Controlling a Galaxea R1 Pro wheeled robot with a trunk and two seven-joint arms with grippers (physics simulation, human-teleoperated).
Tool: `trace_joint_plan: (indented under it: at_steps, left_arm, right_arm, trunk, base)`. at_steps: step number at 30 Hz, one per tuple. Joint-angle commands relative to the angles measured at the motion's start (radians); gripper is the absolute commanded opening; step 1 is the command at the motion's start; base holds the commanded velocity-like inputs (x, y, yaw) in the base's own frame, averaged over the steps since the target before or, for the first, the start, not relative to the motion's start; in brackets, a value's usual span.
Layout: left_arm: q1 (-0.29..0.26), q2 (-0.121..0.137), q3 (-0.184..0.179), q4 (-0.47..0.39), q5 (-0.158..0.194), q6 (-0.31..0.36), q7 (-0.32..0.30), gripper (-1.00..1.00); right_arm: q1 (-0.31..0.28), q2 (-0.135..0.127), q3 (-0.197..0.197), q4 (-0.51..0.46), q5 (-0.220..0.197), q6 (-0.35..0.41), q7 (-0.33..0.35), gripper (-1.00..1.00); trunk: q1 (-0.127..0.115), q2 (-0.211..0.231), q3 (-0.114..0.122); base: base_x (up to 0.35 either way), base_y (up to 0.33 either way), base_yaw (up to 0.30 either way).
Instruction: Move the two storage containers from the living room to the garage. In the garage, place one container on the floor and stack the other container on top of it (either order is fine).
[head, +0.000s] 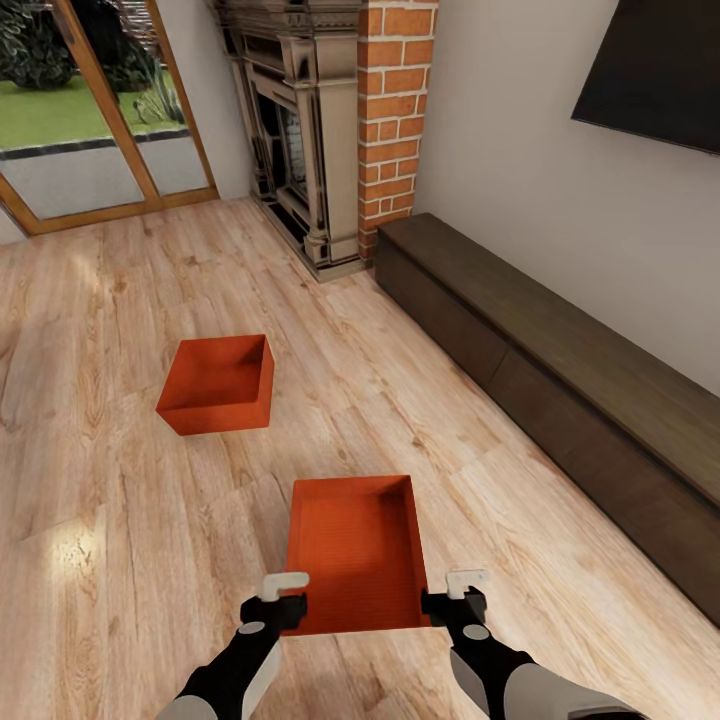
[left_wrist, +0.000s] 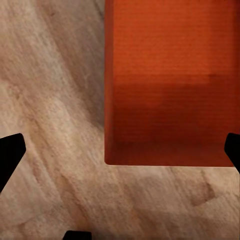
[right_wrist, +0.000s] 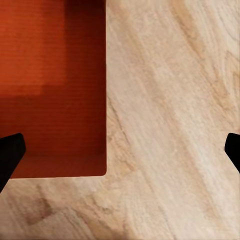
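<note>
Your left claw spread at near container left corner | right claw spread at right corner | far container on plank floor

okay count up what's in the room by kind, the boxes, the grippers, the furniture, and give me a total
Storage containers: 2 (near, far)
Grippers: 2 (left gripper, right gripper)
Fireplace: 1
Low cabinet: 1
Wall screen: 1
Total: 7

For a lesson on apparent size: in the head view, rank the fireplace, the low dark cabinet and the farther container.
1. Low dark cabinet
2. Fireplace
3. Farther container
Nearness enlarges the cabinet, so the top two are unsure.
</note>
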Motion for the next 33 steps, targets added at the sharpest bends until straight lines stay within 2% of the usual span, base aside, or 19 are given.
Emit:
trace_joint_plan:
  at_steps: [1, 14, 24, 33]
  left_arm:
    - [-0.001, -0.001, 0.001, 0.0, -0.004, -0.004, 0.003, 1.0]
    - [0.0, 0.0, 0.006, -0.001, 0.002, -0.008, 0.003, 1.0]
    - [0.0, 0.0, 0.005, -0.002, 0.003, -0.021, 0.003, 1.0]
    - [-0.001, 0.001, 0.008, -0.003, 0.004, -0.023, 0.003, 1.0]
  right_arm:
    - [-0.001, 0.001, 0.005, 0.003, 0.009, -0.001, -0.006, 1.0]
    - [-0.001, 0.002, 0.004, 0.004, 0.005, -0.002, 0.077, 1.0]
    - [-0.001, 0.002, 0.003, 0.003, 0.001, -0.012, 0.083, 1.0]
    - [-0.001, 0.001, 0.003, 0.002, 0.001, -0.013, 0.083, 1.0]
  trunk:
    - [0.0, 0.0, -0.001]
    - [0.0, 0.0, -0.001]
    - [0.0, 0.0, -0.001]
    - [0.0, 0.0, -0.001]
  base:
    - [0.0, 0.0, 0.0]
    - [0.0, 0.0, 0.0]
    - [0.014, 0.0, 0.0]
    - [0.228, 0.0, 0.0]
